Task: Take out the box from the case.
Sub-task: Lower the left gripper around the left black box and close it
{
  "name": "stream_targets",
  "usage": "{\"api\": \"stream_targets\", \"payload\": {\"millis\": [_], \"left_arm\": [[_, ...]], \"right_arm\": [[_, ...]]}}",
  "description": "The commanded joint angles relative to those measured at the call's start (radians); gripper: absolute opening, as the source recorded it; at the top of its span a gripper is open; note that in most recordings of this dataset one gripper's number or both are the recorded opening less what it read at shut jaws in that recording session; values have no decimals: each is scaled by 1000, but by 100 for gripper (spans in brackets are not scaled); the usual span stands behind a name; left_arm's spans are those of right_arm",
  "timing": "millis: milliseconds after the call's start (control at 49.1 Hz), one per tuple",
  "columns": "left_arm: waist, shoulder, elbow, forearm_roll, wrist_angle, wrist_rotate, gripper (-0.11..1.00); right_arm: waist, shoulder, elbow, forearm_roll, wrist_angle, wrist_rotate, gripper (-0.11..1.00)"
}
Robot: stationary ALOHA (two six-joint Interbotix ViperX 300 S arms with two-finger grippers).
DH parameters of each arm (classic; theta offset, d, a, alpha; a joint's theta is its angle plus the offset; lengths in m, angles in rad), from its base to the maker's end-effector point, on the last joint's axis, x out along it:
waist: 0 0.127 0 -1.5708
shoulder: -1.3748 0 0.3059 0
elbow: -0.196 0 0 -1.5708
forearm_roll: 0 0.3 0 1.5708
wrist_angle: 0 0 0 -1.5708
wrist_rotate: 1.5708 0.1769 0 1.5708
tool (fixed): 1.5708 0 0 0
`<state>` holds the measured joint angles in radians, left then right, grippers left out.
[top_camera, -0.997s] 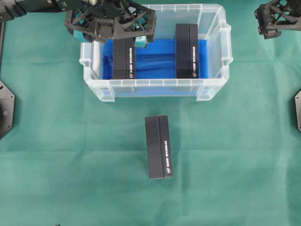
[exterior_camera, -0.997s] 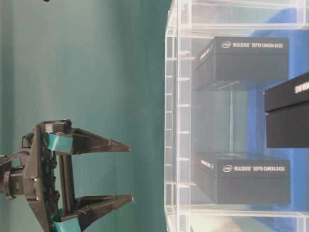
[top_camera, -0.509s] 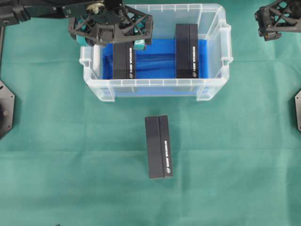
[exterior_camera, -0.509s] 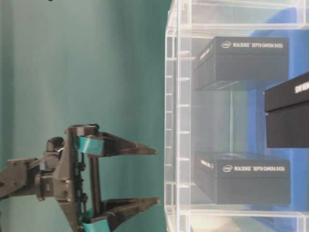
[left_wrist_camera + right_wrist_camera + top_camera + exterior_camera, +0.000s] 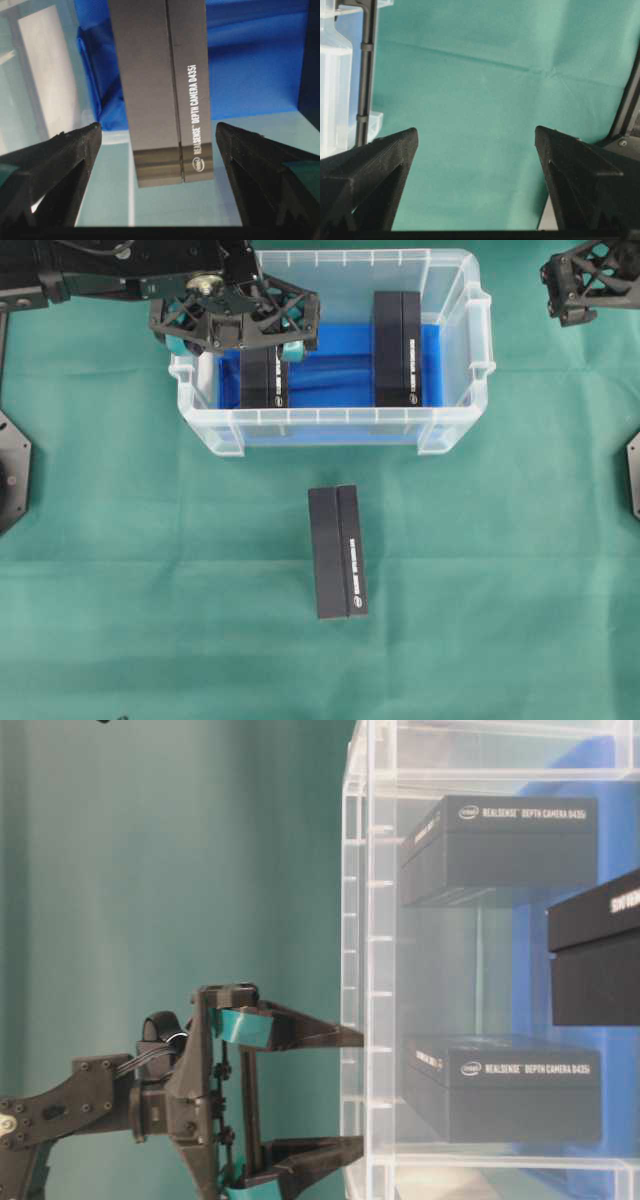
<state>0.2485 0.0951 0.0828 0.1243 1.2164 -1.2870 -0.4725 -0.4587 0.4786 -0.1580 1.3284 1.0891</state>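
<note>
Since a second ago your left gripper (image 5: 236,340) has lowered to about the rim height of the clear plastic tub-shaped case (image 5: 330,428), fingers spread wide above the left black rectangular cardboard box (image 5: 265,380) on the blue lining. Table-level, you see its fingertips (image 5: 345,1038) at the case wall. Left wrist: the box lies centred, with room on both sides. Your right gripper (image 5: 476,145) hangs wide open over green cloth (image 5: 485,100).

Overhead view looks straight down on the whole table; table-level view sits close beside the tub (image 5: 365,970), image turned sideways; left wrist view looks down into the tub (image 5: 45,75) onto a black box (image 5: 165,90), shared with both; right wrist view faces green cloth (image 5: 485,100).
</note>
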Motion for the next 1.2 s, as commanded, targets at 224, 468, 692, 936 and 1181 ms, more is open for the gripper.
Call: {"api": "stream_targets", "payload": {"millis": [224,468,692,936,1181], "left_arm": [[8,17,12,5,-60,-5,99],[11,21,60,5,-94,-29,99],[12,21,115,5,-152,-52,99],[12,21,129,5,-167,-57,99],[9,23,123,-11,-161,-43,95]], "right_arm": [[-2,-12,-9,-3,-14,0,91],[-2,-12,-9,-3,-14,0,91],[-2,-12,-11,-2,-38,-2,91],[-2,-11,-11,-2,-41,-2,91],[-2,-11,-11,-2,-41,-11,91]]}}
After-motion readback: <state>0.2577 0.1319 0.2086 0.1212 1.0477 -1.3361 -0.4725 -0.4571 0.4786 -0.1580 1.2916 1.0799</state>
